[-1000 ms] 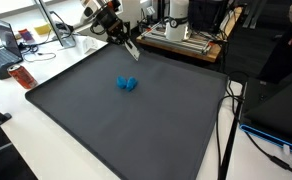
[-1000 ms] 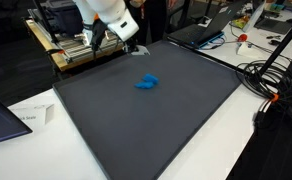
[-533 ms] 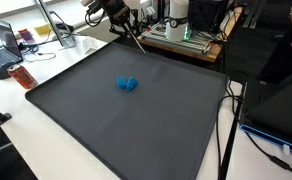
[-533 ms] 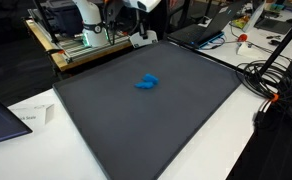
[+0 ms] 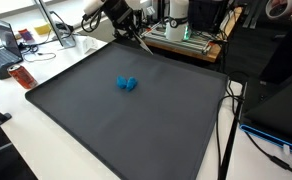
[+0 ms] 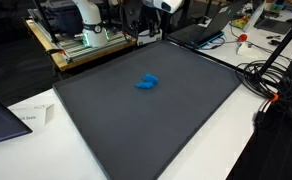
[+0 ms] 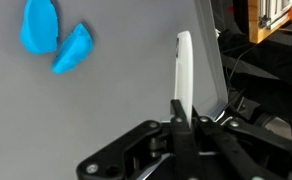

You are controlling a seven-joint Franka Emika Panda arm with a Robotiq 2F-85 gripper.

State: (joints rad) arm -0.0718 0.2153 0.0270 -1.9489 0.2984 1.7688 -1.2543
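Observation:
My gripper (image 7: 185,112) is shut on a long, flat white strip (image 7: 183,65), which sticks out past the fingertips. In both exterior views the gripper (image 5: 122,18) (image 6: 148,12) hangs high over the far edge of the black mat (image 5: 136,130) (image 6: 156,130), with the strip (image 5: 137,40) slanting down from it. Two bright blue pieces (image 7: 41,25) (image 7: 74,48) lie side by side on the mat, well apart from the strip. They show as one small blue clump (image 5: 127,84) (image 6: 147,83) near the mat's middle.
A metal-framed machine (image 5: 181,38) (image 6: 81,40) stands just behind the mat's far edge. Laptops (image 5: 6,50) (image 6: 201,30), a red item (image 5: 22,75) and cables (image 6: 271,85) lie on the white table around the mat. A paper (image 6: 31,115) lies beside the mat.
The arm has lifted and swung back toward the mat's far edge, carrying the white strip with it. The blue pieces have not moved.

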